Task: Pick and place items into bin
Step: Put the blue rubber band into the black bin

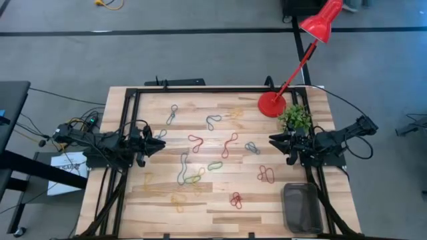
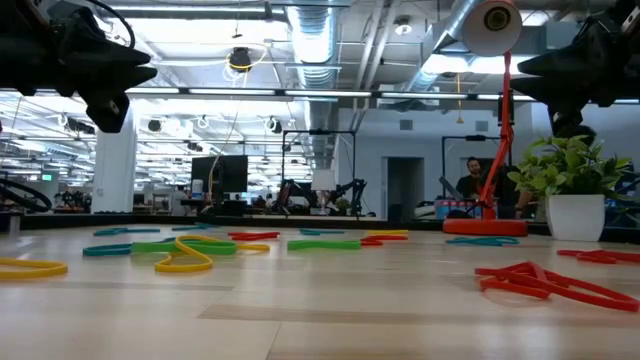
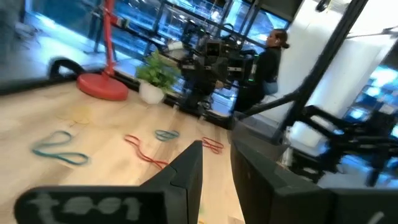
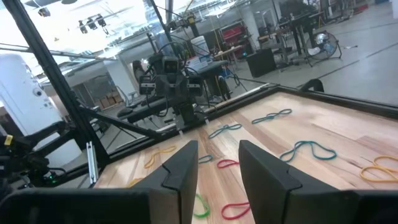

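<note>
Hovering at 9 and 3 o'clock, the left gripper (image 1: 162,143) and right gripper (image 1: 272,139) hold nothing, fingers slightly parted, likely poised before picking loops (image 1: 197,142) for the bin (image 1: 301,207).

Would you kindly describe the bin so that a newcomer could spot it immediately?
Start at the round red lamp base at the wooden table's far right, then follow that edge to the near corner. There lies the dark grey translucent plastic tray, the only rectangular container among thin coloured loops.
</note>
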